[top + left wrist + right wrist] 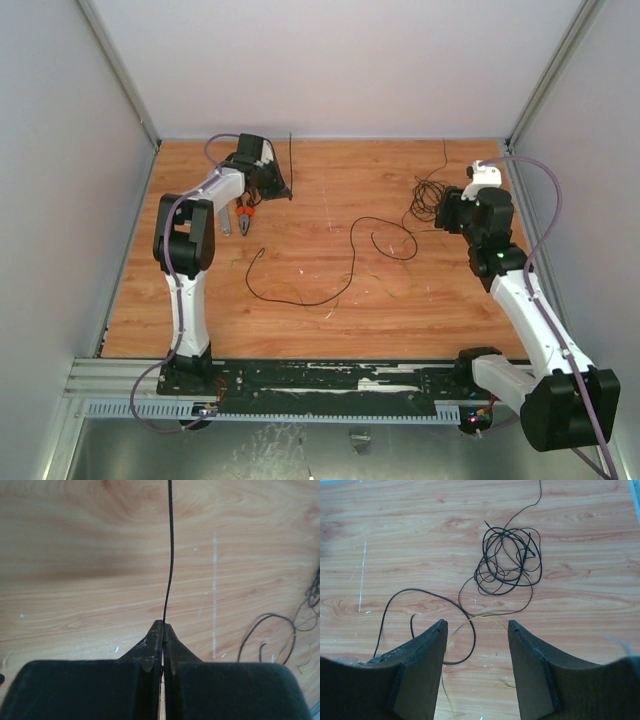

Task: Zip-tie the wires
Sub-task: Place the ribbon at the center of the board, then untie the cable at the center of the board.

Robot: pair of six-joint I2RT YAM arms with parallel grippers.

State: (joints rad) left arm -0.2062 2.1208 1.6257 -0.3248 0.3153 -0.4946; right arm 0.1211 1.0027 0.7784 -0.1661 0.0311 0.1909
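Here, the left fingers were clamped shut on the zip tie, well left of the wires. The right fingers stood partly open and empty, near the wires.

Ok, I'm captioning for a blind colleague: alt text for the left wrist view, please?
The left claw is shut on the zip tie, a thin black strip running straight up the picture from the claw, over the wooden table. At the right edge, a few loops of the wires lie on the wood.
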